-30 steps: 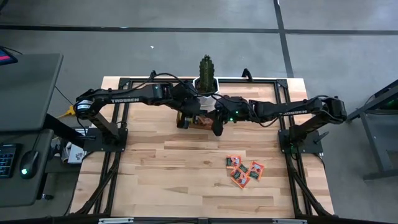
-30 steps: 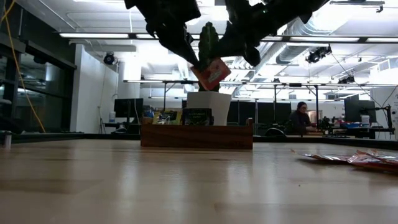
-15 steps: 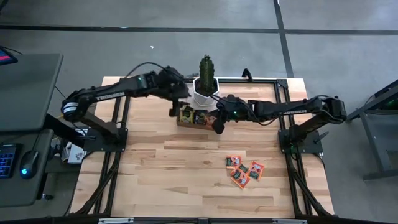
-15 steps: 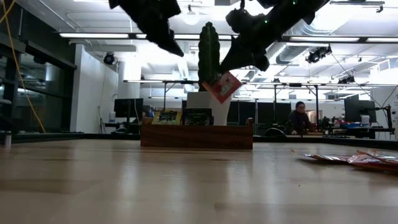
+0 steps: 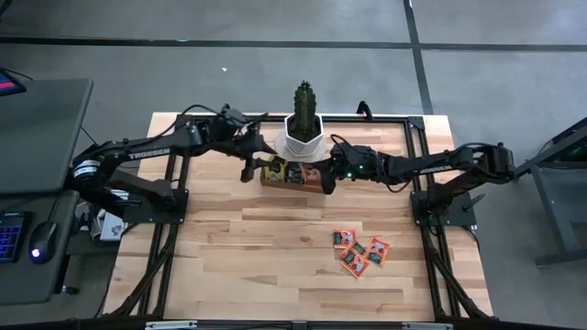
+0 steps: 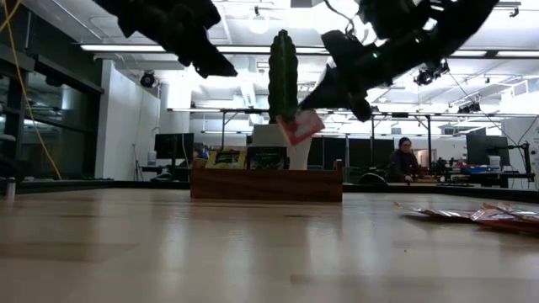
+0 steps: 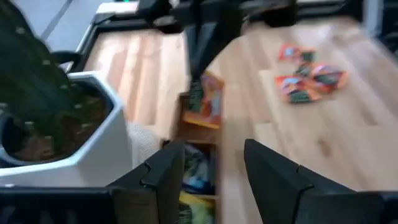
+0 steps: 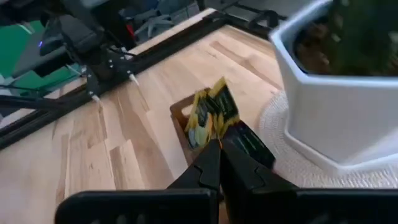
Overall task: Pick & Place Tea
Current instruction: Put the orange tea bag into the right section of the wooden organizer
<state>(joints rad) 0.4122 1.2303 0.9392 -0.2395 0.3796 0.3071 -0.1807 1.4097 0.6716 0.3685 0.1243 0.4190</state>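
Now, right hand [image 6: 313, 99] pinching orange-red sachet [image 6: 300, 127], tilted, above tray [image 6: 266, 183], left hand [image 6: 212, 63] spread.

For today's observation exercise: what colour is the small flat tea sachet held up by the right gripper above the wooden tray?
Orange-red with a dark label: the tea sachet pinched in the right gripper. The left wrist view shows it best.

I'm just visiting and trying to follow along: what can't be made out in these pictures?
- Printed labels on the loose tea sachets: too small in the high view, blurred in the left wrist view.
- The orange-red sachet in the right gripper: out of sight in the right wrist view.
- Wooden tray contents: its front wall hides most in the low view.
- Left gripper: nothing held.
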